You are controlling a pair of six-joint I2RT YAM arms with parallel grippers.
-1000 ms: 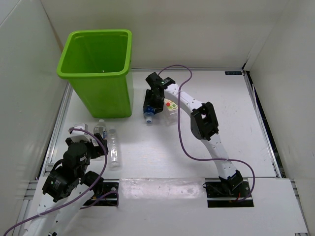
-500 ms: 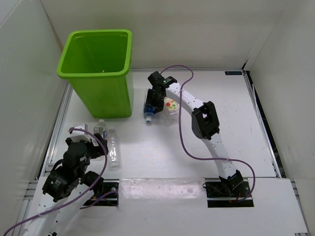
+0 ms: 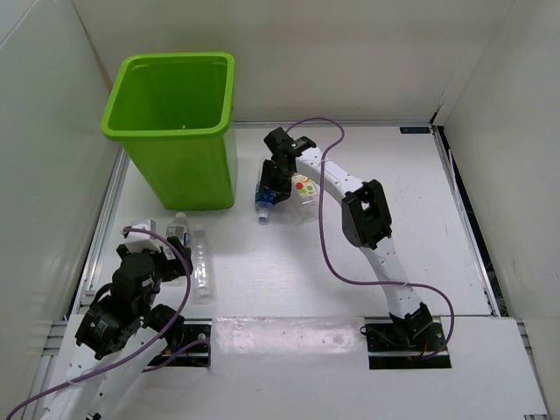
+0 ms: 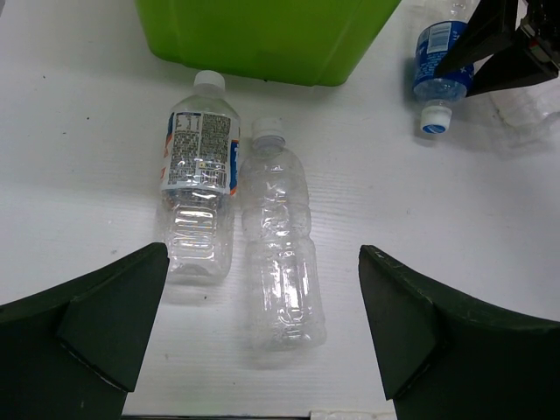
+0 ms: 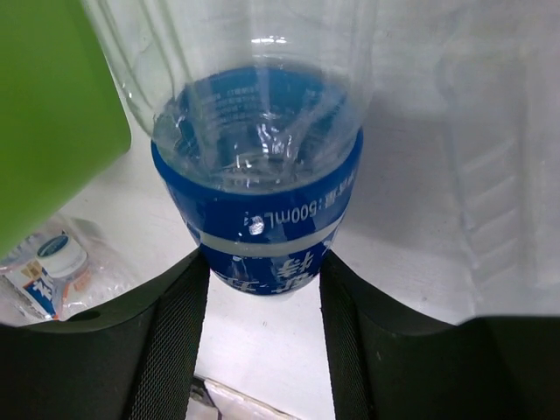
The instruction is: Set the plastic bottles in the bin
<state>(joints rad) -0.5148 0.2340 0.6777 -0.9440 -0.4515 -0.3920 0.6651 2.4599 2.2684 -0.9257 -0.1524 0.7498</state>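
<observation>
Four plastic bottles and one green bin occupy the worktop, right fingers clamping a blue-labelled bottle, left fingers spread wide.

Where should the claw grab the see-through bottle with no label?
Come from above and pinch across the unlabelled bottle near its base end. It lies flat, cap toward the bin, and the base end sticks out past the labelled bottle beside it, so probably both sides are free.
</observation>
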